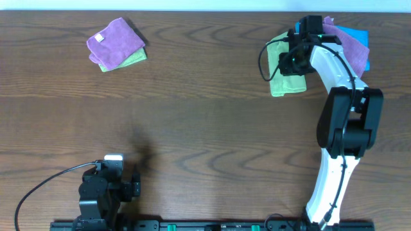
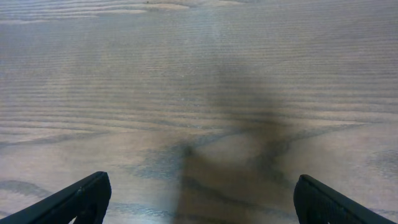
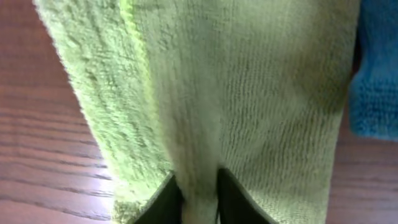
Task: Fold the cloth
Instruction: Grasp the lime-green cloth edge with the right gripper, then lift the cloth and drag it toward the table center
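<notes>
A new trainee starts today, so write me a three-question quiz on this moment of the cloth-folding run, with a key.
1. Which gripper has its fingers pinched on the lime-green cloth? A) left B) right C) neither
2. True or false: the fingers of the left gripper stand wide apart over bare table.
3. Fill in: in the right wrist view, the cloth at the right edge, beside the green one, is coloured ___.

Key:
1. B, the right gripper.
2. True.
3. Blue: it is the blue cloth.
</notes>
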